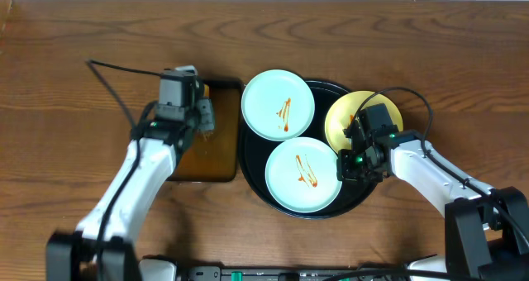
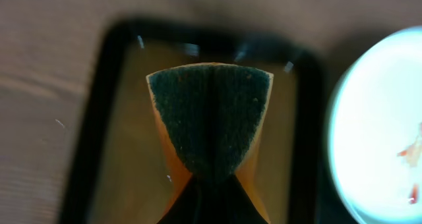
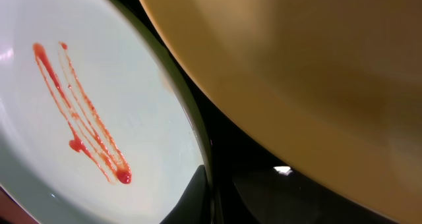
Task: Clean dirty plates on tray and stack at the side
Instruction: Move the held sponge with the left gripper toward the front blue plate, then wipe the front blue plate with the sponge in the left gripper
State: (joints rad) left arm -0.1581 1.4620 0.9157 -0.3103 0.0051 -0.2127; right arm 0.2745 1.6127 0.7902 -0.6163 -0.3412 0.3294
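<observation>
A dark wooden table seen from above, with two robot arms reaching in from its near edge. At the table's middle sits a round black tray carrying all three plates. A pale blue plate lies at the tray's far left and a second blue plate at its near side. Both are streaked with orange-red sauce. A pale yellow plate is at the tray's far right, partly hidden by the arm above it.

Just left of the black tray is a smaller brown tray. The left gripper hangs over its far end, jaws clamped on a folded sponge, dark scouring face outward.

The right gripper is at the near blue plate's right edge with its jaws together. Whether they pinch the rim cannot be told.

No plate is stacked on the bare wood yet, so wiping seems about to begin. The next move likely calls for bringing the sponge across to a sauced plate and rubbing while the other arm steadies it.
</observation>
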